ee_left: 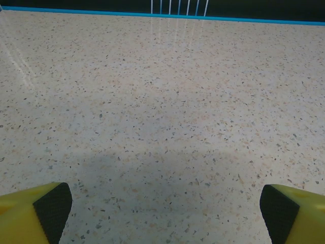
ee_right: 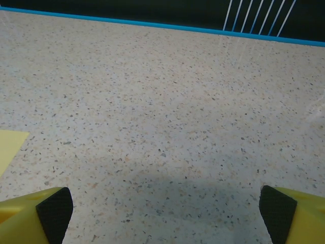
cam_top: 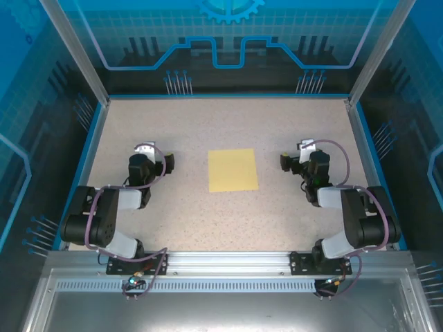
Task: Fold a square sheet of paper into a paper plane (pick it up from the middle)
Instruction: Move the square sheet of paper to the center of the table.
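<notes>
The square sheet of paper (cam_top: 232, 170) is pale yellow and lies flat in the middle of the speckled table (cam_top: 228, 221), between the two arms. One corner of the sheet (ee_right: 7, 147) shows at the left edge of the right wrist view. My left gripper (cam_top: 151, 158) hovers to the sheet's left, open, with bare table between its yellow, black-padded fingertips (ee_left: 53, 208). My right gripper (cam_top: 302, 158) hovers to the sheet's right, open too, with nothing between its fingertips (ee_right: 277, 211). Neither gripper touches the paper. The paper plane is out of view.
A blue rim (cam_top: 228, 95) borders the table at the back, and transparent blue walls stand on both sides. The arm bases sit on a metal rail (cam_top: 228, 261) at the near edge.
</notes>
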`<control>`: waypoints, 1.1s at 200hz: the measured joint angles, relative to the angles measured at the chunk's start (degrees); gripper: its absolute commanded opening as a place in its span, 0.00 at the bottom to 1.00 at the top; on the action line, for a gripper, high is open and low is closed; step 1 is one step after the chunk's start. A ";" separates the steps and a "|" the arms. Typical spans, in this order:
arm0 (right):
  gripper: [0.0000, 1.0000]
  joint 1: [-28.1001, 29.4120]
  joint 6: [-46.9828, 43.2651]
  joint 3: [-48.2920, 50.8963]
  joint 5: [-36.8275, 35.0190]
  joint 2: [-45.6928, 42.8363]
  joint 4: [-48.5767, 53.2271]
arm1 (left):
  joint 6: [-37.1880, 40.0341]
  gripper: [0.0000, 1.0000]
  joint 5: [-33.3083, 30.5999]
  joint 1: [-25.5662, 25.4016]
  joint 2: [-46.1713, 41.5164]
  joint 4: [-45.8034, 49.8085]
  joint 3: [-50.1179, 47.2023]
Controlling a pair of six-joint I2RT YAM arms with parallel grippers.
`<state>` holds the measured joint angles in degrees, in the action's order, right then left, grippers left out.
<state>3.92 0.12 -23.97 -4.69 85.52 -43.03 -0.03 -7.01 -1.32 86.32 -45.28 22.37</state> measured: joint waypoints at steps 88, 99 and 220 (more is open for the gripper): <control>0.99 -0.22 -0.17 -0.04 1.18 0.02 0.15 | 0.00 0.99 0.00 0.00 0.00 0.00 0.00; 0.99 -0.22 -0.17 -0.04 1.29 0.00 0.17 | 0.00 0.99 0.02 0.00 0.00 0.00 0.00; 0.99 -0.04 5.92 -11.43 -6.80 -13.66 25.05 | -3.04 0.99 -1.31 0.11 -14.80 15.85 3.87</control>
<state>3.88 6.04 -35.40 -11.49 71.85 -17.98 -3.07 -8.32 -1.21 71.53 -29.43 26.24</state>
